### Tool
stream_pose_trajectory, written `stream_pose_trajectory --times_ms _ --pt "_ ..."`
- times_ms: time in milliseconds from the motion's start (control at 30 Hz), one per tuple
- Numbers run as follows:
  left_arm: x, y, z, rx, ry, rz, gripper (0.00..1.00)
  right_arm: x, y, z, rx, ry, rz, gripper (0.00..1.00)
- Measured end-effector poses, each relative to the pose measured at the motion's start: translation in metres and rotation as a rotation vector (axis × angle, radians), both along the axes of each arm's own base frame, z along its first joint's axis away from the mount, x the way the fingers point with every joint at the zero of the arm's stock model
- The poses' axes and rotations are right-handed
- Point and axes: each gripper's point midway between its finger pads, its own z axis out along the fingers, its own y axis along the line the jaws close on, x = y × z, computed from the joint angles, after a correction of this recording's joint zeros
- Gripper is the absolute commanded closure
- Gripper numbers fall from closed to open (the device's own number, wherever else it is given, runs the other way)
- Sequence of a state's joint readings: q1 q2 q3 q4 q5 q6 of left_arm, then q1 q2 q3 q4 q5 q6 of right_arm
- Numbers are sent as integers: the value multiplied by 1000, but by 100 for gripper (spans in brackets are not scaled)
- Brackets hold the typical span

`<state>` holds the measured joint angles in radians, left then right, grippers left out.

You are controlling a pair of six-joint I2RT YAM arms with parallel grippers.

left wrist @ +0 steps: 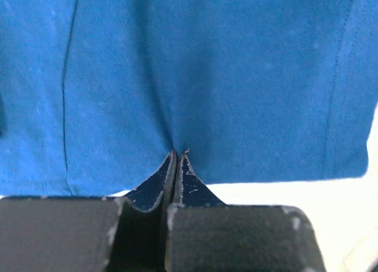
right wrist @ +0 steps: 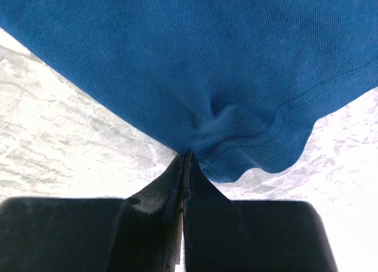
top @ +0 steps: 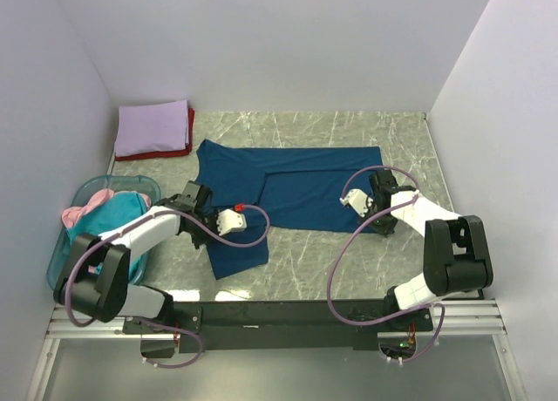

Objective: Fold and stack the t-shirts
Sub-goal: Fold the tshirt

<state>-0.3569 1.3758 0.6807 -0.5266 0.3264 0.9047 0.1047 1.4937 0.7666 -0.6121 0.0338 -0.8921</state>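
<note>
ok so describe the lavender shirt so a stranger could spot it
Go to the far left corner of the table, beyond the blue basket. The lavender shirt lies folded there on top of a red one; the dark blue shirt nearby is spread out.

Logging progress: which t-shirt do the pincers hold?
The dark blue t-shirt, spread flat, pinched by left pincer and right pincer. The lavender shirt lies folded on the red shirt; teal shirt and pink shirt sit in the basket.

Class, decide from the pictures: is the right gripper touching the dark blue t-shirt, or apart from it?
Touching. The right wrist view shows the right gripper closed on the dark blue t-shirt, its hemmed edge puckered between the fingertips.
</note>
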Motion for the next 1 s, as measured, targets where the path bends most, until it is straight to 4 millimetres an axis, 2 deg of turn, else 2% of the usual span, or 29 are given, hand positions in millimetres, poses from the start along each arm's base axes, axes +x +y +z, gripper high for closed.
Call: stream_pose_trajectory --times_ms 167,333,500,600,767,867,1000 --pt "-17 7 12 13 21 2 99 -3 0 6 2 -5 2 100" --pt "-35 11 26 4 36 -3 99 -7 2 23 22 -55 13 100" --pt "-54 13 40 -10 70 -10 99 -24 -2 36 26 -87 29 100" --pt "-57 14 51 -22 83 -5 99 -29 -6 43 23 -90 28 100" --pt "-41 17 75 -63 90 49 99 -19 -11 53 20 -67 26 100" --pt "-19 18 89 -89 86 81 99 2 -11 63 20 -79 31 100" --pt "5 17 98 -106 100 105 99 32 -10 75 21 -94 40 100"
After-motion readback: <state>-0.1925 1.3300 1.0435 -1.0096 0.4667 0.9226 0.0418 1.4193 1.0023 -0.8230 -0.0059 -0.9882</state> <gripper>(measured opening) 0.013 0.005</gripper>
